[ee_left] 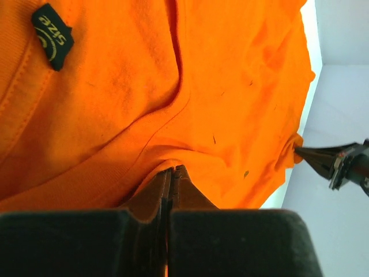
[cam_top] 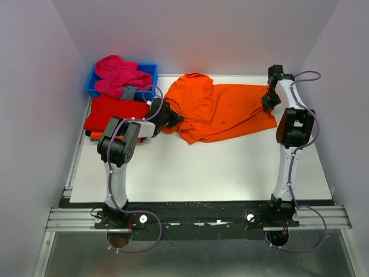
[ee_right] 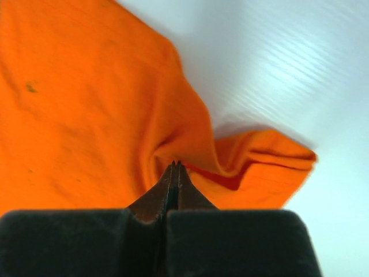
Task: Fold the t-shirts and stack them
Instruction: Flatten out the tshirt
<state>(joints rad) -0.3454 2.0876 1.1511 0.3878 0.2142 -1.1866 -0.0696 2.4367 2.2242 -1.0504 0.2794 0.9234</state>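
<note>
An orange t-shirt (cam_top: 222,109) lies spread and rumpled at the back middle of the table. My left gripper (cam_top: 172,119) is shut on its left edge; in the left wrist view the cloth (ee_left: 144,98) bunches over the closed tips (ee_left: 173,169), near a black size label (ee_left: 52,36). My right gripper (cam_top: 268,104) is shut on the shirt's right edge; in the right wrist view the cloth (ee_right: 86,104) puckers at the closed tips (ee_right: 176,164). A folded red t-shirt (cam_top: 112,112) lies at the left. A magenta-pink t-shirt (cam_top: 118,75) is heaped in the bin.
A blue plastic bin (cam_top: 151,69) stands at the back left corner, with a small grey cloth piece (cam_top: 130,92) at its front edge. White walls close in the back and both sides. The right gripper's tips (ee_left: 302,154) show in the left wrist view.
</note>
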